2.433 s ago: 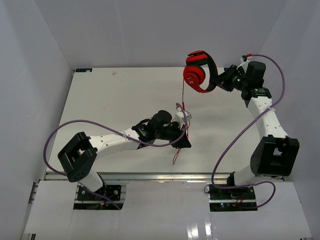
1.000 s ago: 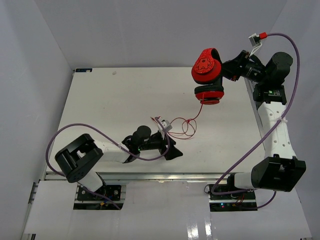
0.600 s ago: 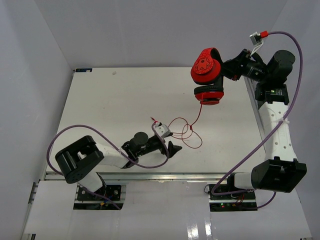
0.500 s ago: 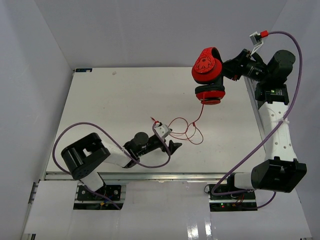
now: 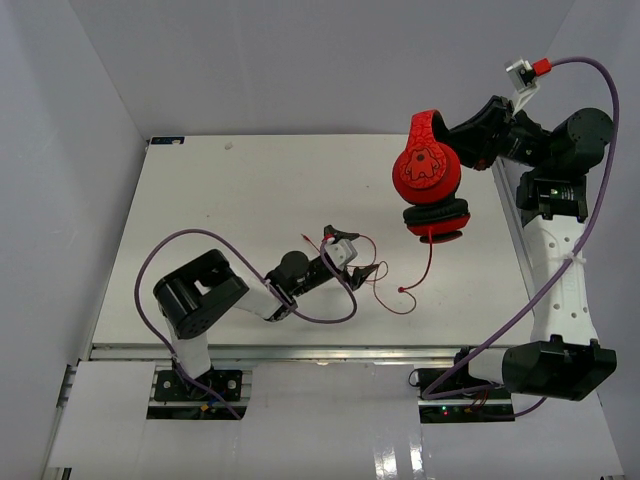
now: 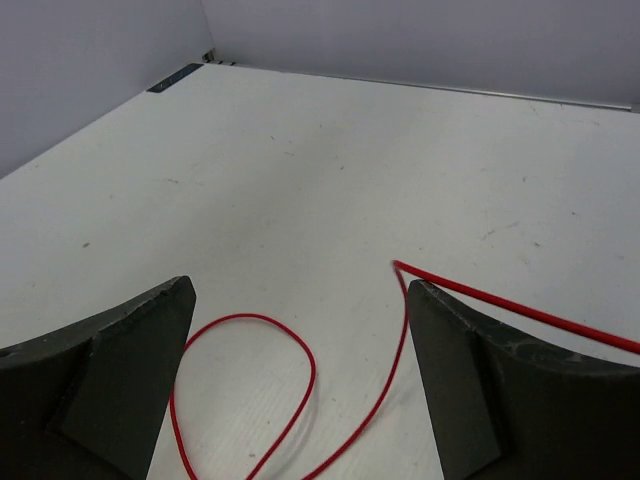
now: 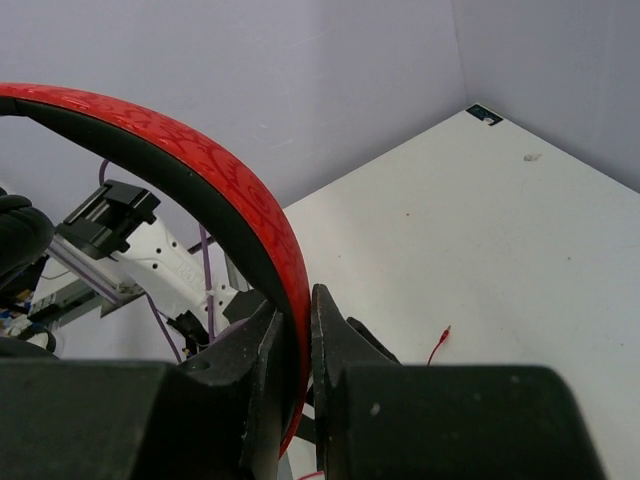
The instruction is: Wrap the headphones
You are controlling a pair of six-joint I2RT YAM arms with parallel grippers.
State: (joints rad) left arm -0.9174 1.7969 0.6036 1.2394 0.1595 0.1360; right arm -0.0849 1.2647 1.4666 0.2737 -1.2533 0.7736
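- The headphones (image 5: 430, 180) hang in the air above the right side of the tabletop (image 5: 240, 190), well clear of it.
- The right gripper (image 7: 295, 310) carries them. In the right wrist view its fingers (image 7: 335, 345) are nearly together and pinch the red-and-black headband (image 7: 200, 180) between them.
- From the top view, one round red ear cup (image 5: 425, 168) shows its patterned outer face. The other ear cup (image 5: 436, 217) hangs just below it, with its black pad showing.
- The thin red cable (image 5: 430, 255) drops from the lower ear cup to the tabletop. There it runs leftward in loose loops toward the left gripper (image 5: 370, 272).
- The left gripper sits low at the near middle of the tabletop, well apart from the headphones.
- In the left wrist view its two dark fingers (image 6: 130, 350) are spread wide and grip nothing.
- A loop of the cable (image 6: 290, 400) lies flat on the white surface in the gap between them.
- A straighter run of cable comes in from the right and bends sharply just by the tip of the right-hand finger. I cannot tell whether it touches that finger.
- A purple arm cable (image 5: 170, 245) arcs over the left arm.
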